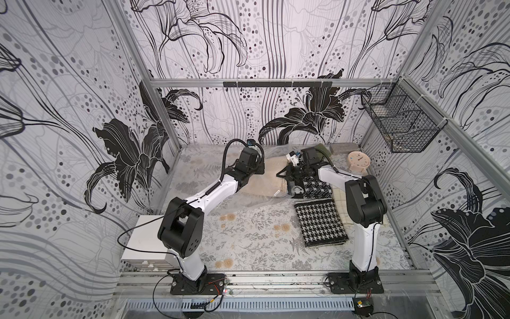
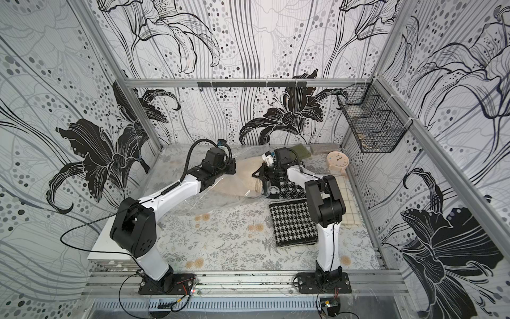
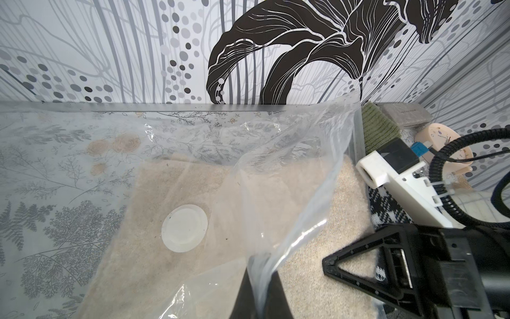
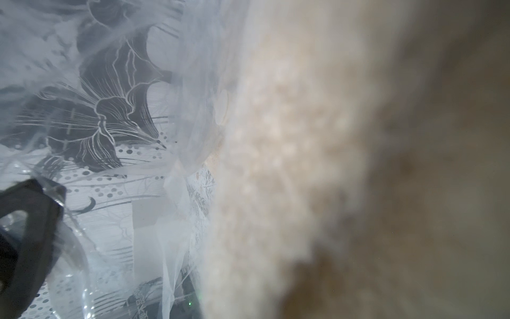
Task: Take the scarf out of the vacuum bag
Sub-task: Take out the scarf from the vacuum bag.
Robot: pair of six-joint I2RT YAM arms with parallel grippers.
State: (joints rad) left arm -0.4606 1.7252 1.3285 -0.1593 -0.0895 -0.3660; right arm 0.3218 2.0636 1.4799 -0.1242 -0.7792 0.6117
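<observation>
The vacuum bag (image 1: pixel 249 204) lies clear and crinkly at the back of the table, its round white valve (image 3: pixel 184 228) on top. Inside lies the beige scarf (image 1: pixel 269 181), one end bare at the bag's mouth (image 3: pixel 317 210). My left gripper (image 3: pixel 260 266) is shut on the bag's upper film at the mouth and holds it raised. My right gripper (image 1: pixel 283 176) lies on its side at the mouth, against the scarf's bare end. Blurred beige scarf (image 4: pixel 303 165) fills much of the right wrist view, with one jaw showing at the left edge.
Two black-and-white houndstooth cloths (image 1: pixel 320 221) (image 1: pixel 316 189) lie right of the bag. At the back right are a green knit (image 1: pixel 321 149), a grey block (image 1: pixel 343 148) and a small clock (image 1: pixel 358 161). A wire basket (image 1: pixel 400 124) hangs on the right wall. A white box (image 1: pixel 143 240) stands front left.
</observation>
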